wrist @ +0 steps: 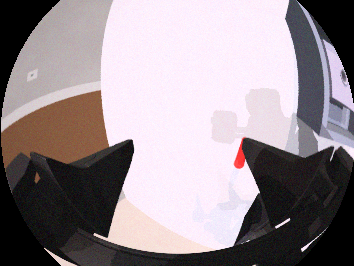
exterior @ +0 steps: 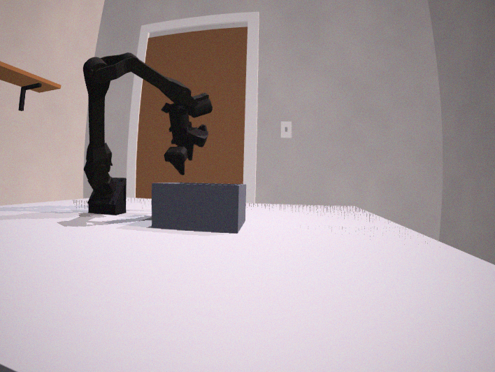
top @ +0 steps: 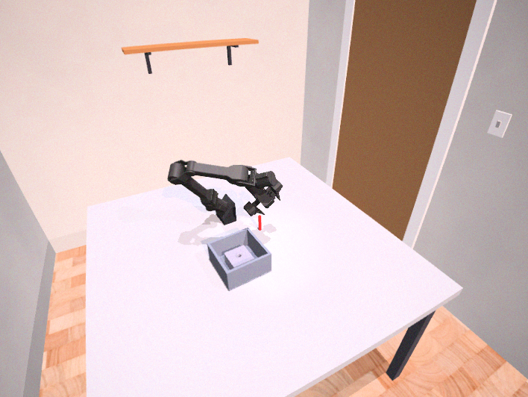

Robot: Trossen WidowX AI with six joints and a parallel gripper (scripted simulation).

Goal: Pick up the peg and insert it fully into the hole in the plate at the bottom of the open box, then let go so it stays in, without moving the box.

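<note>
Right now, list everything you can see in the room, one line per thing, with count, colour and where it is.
Peg: one, red, upright on the table behind the box.
Box: one, grey, open-topped, mid-table.
Plate: one, pale grey with a hole, on the box floor.
Table: one, white, dark leg.
Shelf: one, orange, on the cream wall.
Door: one, brown, white frame.
Wall switch: one, white, grey wall.
Arm: one, black.
Gripper: one, black, open, above the peg.

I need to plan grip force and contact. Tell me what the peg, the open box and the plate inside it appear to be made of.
The thin red peg: looks like smooth matte plastic; uniform colour, no gloss, though too small to be sure. The grey open box: flat, even grey walls with no grain or shine, perhaps plastic or painted metal. The pale square plate with its hole: lighter, matte, material unclear.
</note>
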